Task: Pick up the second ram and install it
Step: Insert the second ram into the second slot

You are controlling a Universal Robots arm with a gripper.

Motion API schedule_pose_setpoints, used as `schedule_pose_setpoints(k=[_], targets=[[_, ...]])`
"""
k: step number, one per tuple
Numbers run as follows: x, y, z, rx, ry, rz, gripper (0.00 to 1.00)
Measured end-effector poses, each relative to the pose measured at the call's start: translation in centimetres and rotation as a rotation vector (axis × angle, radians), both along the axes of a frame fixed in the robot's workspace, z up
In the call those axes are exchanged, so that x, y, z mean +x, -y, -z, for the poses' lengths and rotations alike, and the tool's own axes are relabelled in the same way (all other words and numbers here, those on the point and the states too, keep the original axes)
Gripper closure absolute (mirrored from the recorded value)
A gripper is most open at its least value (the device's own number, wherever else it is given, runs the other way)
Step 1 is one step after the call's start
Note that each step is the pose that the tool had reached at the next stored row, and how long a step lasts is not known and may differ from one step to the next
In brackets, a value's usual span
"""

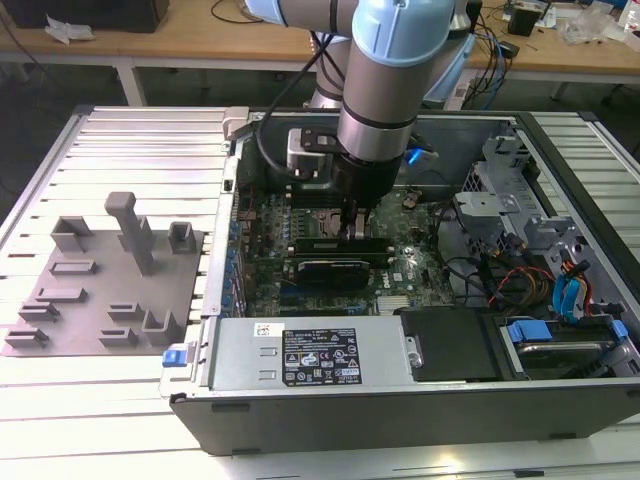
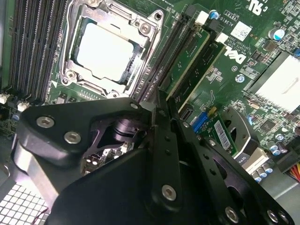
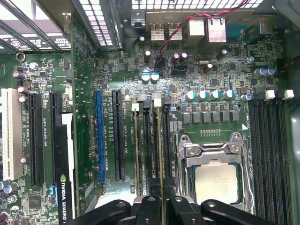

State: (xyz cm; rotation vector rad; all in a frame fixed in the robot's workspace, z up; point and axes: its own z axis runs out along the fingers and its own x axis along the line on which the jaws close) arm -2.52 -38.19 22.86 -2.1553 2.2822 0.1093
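Gripper seating the second ram beside the CPU socket

The gripper (image 1: 358, 222) is clenched on the second ram (image 3: 162, 154), edge-down over a slot just beside the CPU socket (image 3: 212, 164). I judge that a small tilt could make it miss the slot and bend against the neighbouring ram stick (image 2: 194, 54).

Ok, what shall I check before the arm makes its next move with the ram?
1. Gripper down over the slots beside the socket: ok.
2. Ram held in the gripper: cannot tell.
3. Ram lined up with a slot: cannot tell.
4. Gripper not touching the socket: ok.
5. Slot latches open: cannot tell.
6. Green stick seated in a slot: ok.
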Motion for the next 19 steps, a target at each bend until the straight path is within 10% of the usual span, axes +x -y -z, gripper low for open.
schedule_pose_setpoints(k=[19], targets=[[-0.29,-0.11,0.70,0.0000,-0.0001,-0.001,0.89]])
